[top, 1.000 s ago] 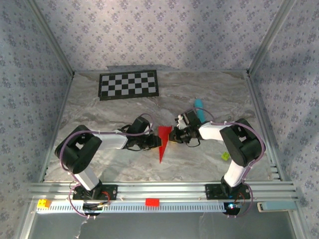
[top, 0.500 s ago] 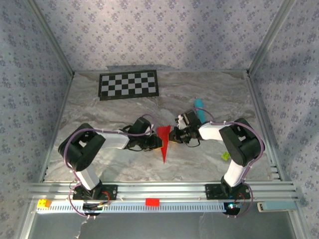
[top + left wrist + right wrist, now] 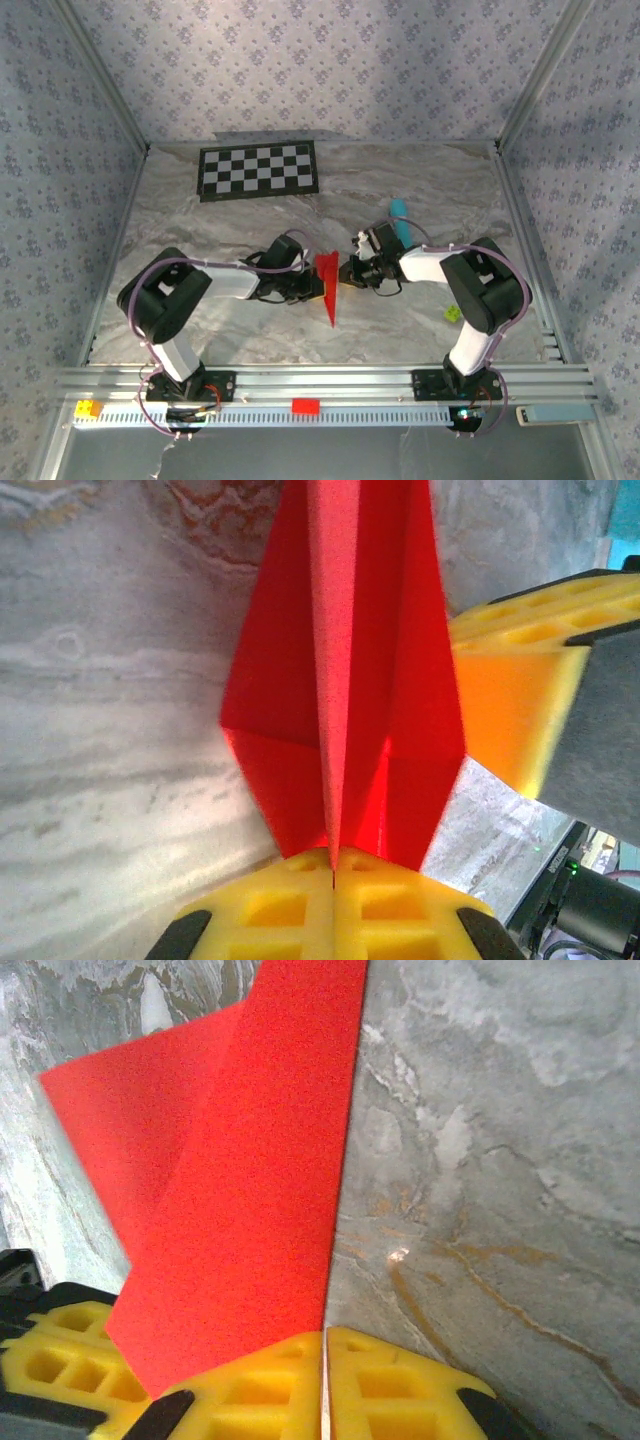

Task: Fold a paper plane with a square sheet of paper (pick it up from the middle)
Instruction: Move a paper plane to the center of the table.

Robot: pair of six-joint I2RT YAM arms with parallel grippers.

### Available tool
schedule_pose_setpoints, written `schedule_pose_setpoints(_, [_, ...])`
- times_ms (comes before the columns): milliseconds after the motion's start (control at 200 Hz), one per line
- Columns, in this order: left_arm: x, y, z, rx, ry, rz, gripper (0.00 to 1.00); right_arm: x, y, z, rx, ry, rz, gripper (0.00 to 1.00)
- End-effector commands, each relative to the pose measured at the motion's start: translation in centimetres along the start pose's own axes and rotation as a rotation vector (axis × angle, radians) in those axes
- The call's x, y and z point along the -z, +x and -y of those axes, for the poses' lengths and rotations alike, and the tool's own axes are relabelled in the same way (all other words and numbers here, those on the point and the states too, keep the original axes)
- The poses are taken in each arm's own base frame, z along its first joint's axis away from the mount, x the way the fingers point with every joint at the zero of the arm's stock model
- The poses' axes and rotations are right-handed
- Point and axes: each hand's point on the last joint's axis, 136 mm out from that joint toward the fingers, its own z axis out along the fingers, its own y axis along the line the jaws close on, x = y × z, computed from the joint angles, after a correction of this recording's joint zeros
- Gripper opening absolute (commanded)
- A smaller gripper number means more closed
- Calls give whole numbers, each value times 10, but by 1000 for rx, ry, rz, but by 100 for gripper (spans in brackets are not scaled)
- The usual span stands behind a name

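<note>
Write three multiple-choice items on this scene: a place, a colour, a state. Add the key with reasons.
1. Where on the table is the checkerboard?
A. far left
B. near right
C. between the arm bases

2. What colour is the paper plane?
A. teal
B. red
C. white

3. How is the left end effector?
A. open
B. shut on a pen
C. shut on the paper plane's crease

Key: 1 A, top view: far edge, left of centre. 2 B, bright red in every view. 3 C, left wrist view: yellow pads meet on the crease.
</note>
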Motion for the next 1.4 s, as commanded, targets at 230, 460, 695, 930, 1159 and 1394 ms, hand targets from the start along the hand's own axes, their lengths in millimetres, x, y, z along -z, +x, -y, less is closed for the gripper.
schedule_pose_setpoints(230, [64,-11,-29,-88,-477,41,0,18,-4,-2,-9,20,34,11])
schedule_pose_setpoints(460, [76,-11,-32,-135,-607,-10,0,16,-5,-5,-3,19,32,12])
schedule_pose_setpoints(695, [71,-8,-38,-150,-663,-48,1,13,-4,-7,3,18,26,12])
schedule_pose_setpoints(930, [65,-7,-37,-158,-665,-55,4,14,-4,-8,7,21,27,12])
schedule_pose_setpoints(1159, [64,-8,-34,-165,-657,-46,7,13,-3,-7,7,24,25,12])
schedule_pose_setpoints(1394, [63,-8,-34,-169,-658,-33,11,13,-4,-6,5,25,24,12])
